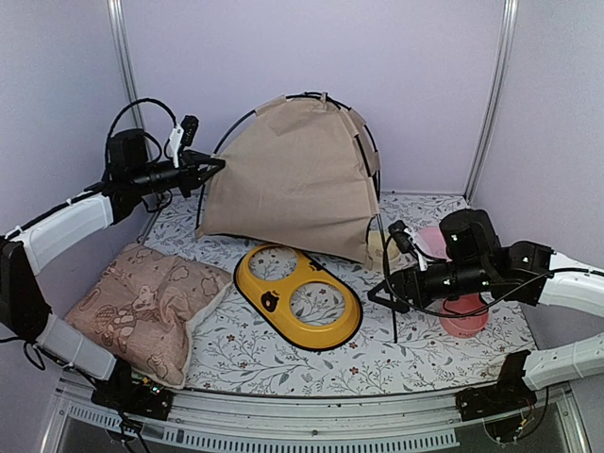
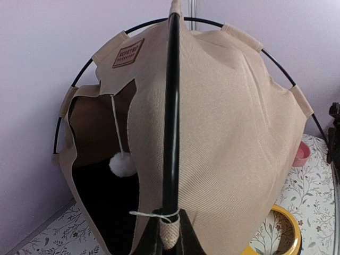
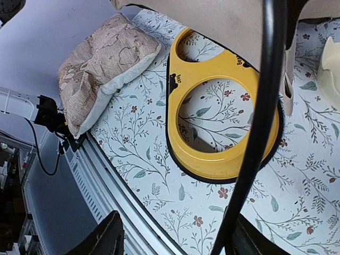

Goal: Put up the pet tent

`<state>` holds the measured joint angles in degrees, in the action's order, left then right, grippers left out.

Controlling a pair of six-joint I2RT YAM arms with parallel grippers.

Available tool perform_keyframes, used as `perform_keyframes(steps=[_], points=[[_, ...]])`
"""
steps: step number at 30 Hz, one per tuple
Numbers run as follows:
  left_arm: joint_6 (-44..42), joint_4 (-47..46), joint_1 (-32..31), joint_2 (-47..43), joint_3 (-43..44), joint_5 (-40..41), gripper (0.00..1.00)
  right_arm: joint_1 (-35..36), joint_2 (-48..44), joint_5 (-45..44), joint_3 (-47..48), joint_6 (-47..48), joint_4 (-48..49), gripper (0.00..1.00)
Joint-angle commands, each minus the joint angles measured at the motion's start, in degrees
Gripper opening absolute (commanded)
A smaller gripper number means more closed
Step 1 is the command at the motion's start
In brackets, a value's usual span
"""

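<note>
A: Arms first: how do they stand?

B: The left arm reaches in from the left edge, forearm raised, with the left gripper (image 1: pixel 217 164) held level against the left side of the tent (image 1: pixel 293 179). The right arm lies low over the right of the table (image 1: pixel 245 354). The right gripper (image 1: pixel 377 294) points left, below the tent's right corner.

A: And the jaws?

B: The left jaws are pinched tight partway up the tent's left pole (image 2: pixel 171 106), by its woven sleeve and white cord. The right jaws stand well apart with a loose pole (image 3: pixel 260 122) running between them, nearer one finger. I cannot tell whether it touches.

A: Where is the tent?

B: Upright at the back of the table, near the rear wall, behind the yellow tray (image 1: pixel 326 327).

A: What do the wrist cameras add?

B: The left one shows the doorway, a brown label (image 2: pixel 128 53) and a white pompom (image 2: pixel 122 164) hanging on a string, all hidden from above. The right one shows the white underside of the cushion (image 3: pixel 106 58).
</note>
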<state>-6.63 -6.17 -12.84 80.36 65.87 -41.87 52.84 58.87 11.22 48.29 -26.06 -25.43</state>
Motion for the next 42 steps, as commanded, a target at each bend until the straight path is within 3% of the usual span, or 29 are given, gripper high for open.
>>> perform_keyframes(steps=[1,8,22,25,31,35,42], points=[[1.76,-6.44,1.31,0.62,3.35,-4.03,0.00,-0.12,-0.33,2.24,-1.51,-2.03,1.86,0.62],[1.97,-6.48,1.87,2.49,4.47,-6.52,0.00,-0.15,-1.66,-0.11,-2.32,-3.20,-0.67,0.53],[2.51,-6.19,2.21,5.97,5.94,-9.76,0.00,-0.08,-3.36,-4.20,-2.01,-4.70,-9.26,0.52],[2.55,-6.14,2.22,6.26,5.82,-9.82,0.00,-0.06,-1.53,-3.65,-1.39,-3.76,-9.86,0.45],[2.59,-6.03,2.26,6.79,5.80,-10.13,0.00,-0.15,-0.24,-3.92,-0.33,-2.14,-10.69,0.23],[2.91,-6.19,2.22,7.26,6.03,-9.57,0.00,-0.06,1.30,-3.43,0.83,-1.48,-10.38,0.00],[4.08,-7.36,2.22,10.61,9.41,-2.49,0.00,0.94,3.53,-0.43,4.65,-0.71,-7.23,0.00]])
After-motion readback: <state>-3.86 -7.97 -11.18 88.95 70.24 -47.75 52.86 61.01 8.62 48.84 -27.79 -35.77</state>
